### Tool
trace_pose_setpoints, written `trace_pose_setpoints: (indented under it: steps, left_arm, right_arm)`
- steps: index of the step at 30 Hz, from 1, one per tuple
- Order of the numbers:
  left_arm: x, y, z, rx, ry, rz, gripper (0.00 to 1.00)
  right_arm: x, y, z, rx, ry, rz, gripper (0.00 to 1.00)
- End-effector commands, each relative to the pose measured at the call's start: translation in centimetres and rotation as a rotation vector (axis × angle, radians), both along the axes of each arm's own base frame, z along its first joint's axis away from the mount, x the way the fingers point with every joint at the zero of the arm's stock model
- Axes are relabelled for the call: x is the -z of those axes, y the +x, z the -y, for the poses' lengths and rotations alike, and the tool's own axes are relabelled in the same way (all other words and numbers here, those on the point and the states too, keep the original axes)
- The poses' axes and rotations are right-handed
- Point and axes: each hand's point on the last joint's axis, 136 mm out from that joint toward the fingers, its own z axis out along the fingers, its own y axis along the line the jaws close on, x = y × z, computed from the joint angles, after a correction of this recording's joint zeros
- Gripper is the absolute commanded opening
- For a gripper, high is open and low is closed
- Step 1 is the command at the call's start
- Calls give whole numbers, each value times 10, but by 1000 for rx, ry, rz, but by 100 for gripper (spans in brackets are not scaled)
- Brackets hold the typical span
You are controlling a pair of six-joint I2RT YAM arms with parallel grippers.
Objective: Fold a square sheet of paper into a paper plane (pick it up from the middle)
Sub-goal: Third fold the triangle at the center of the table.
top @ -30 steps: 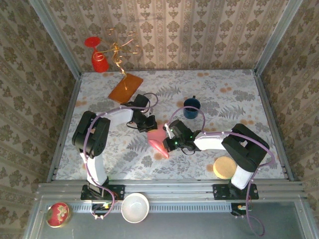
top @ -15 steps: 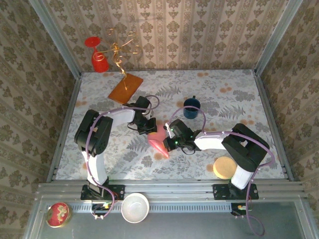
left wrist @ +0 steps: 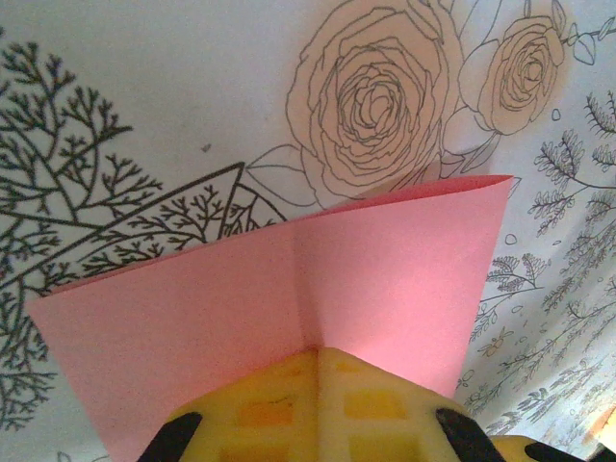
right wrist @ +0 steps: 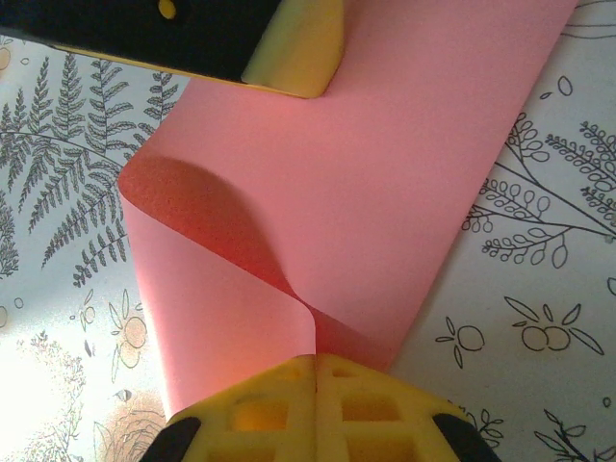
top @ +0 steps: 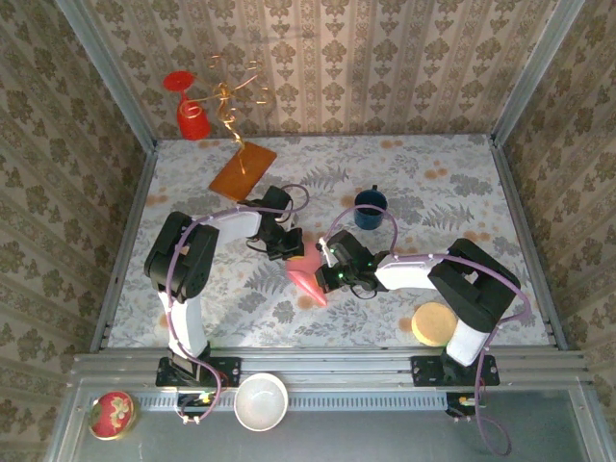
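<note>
Since a second ago the left arm [top: 183, 260] has shifted its upper link slightly rightward in the top view and its jaws have finished pinching, while the right arm [top: 462, 289] has kept its place. At the upper left of that view stand a red cup [top: 191, 117] and, below and right of it, an orange-brown board [top: 243, 168] on the table [top: 433, 183]. Left of centre, the left gripper [top: 286, 252] is clamped on the upper edge of the sheet of paper [top: 306, 274], which lies at the table's middle between the two grippers. In the left wrist view the left gripper [left wrist: 318, 356] has its jaws pressed together at bottom centre over the pink sheet of paper [left wrist: 385, 279], a crease running up from them. Just right of the sheet, the right gripper [top: 329, 275] is closed on its other edge; in its wrist view the right gripper [right wrist: 315, 364] pinches the sheet of paper [right wrist: 404, 164] at bottom centre, a fold curling up at left, with the left gripper's yellow fingertip [right wrist: 298, 63] on the sheet at the top. A blue mug [top: 370, 207] stands upper right of the sheet, and a tan disc [top: 434, 323] lies at lower right.
</note>
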Motion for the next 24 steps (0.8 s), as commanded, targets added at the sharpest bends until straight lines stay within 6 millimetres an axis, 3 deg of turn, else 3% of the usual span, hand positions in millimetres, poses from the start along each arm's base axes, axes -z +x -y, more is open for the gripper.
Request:
trace_pose_setpoints:
  steps: [1, 10, 18, 24]
  left_arm:
    - [20, -16, -7, 34, 59, -65, 4]
    - [15, -13, -6, 32, 47, -53, 4]
    - [-42, 12, -13, -92, -9, 98, 14]
    - [-61, -2, -21, -204, -34, 126, 22]
  right_arm:
    - [3, 3, -2, 1, -7, -24, 0]
    - [10, -3, 2, 0, -29, -54, 0]
    - [11, -7, 5, -2, -37, -71, 0]
    - [10, -6, 3, -2, -35, -82, 0]
